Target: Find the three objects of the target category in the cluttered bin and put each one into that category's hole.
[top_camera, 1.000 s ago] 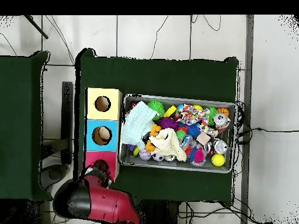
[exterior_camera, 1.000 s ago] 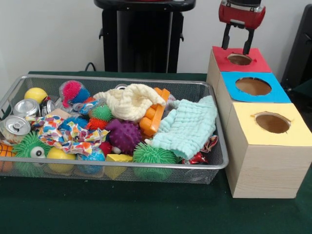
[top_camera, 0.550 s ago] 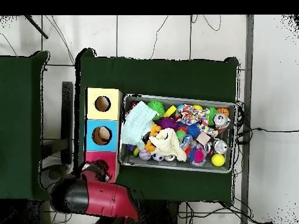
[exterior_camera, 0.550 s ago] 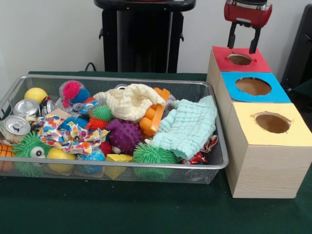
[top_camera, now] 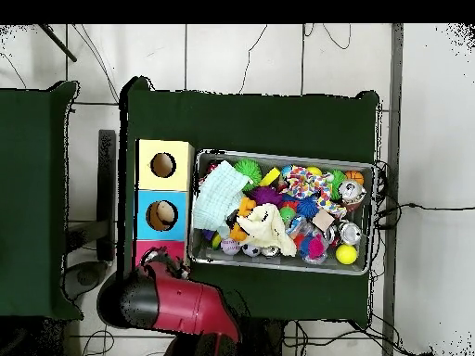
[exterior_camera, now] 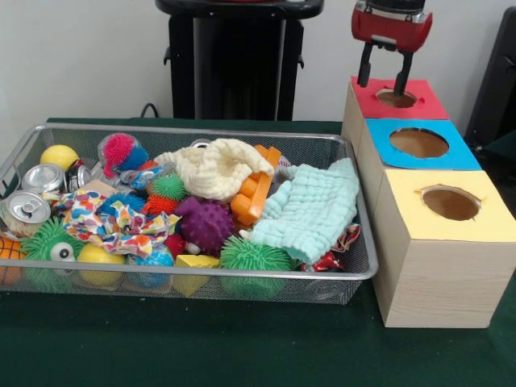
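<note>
The pincer (exterior_camera: pixel 384 70) hangs just above the red-topped box (exterior_camera: pixel 397 98), its two black fingers (exterior_camera: pixel 364 68) spread with nothing between them, right over the red hole (exterior_camera: pixel 396 98), which is where a drop would be made, I'd say. The wire bin (exterior_camera: pixel 367 258) sits on the green desk (exterior_camera: pixel 242 347) beside the row of boxes, close enough for short carries. Which category is the target I can't tell; the candidates lie heaped there: a cream cloth (exterior_camera: pixel 214 167) and a pale green cloth (exterior_camera: pixel 313 210) draped on top, a purple spiky ball (exterior_camera: pixel 205 223), cans (exterior_camera: pixel 26 208) at the end away from the boxes. From overhead, something pale shows inside the blue hole (top_camera: pixel 161 215).
</note>
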Motion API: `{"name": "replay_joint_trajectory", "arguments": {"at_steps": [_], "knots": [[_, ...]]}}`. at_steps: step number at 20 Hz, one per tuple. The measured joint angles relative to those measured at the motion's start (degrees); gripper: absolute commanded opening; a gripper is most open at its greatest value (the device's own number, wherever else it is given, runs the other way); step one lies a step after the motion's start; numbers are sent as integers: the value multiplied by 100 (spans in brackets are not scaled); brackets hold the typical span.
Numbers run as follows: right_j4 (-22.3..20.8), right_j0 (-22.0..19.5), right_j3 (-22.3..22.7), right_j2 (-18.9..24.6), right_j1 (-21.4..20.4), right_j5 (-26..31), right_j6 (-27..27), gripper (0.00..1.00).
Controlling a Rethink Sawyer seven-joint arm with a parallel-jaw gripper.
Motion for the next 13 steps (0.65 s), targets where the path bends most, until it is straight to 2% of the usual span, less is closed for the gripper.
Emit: {"name": "replay_joint_trajectory", "arguments": {"at_steps": [13], "knots": [[-311, -48, -390, -22, 235, 0, 0, 100]]}}
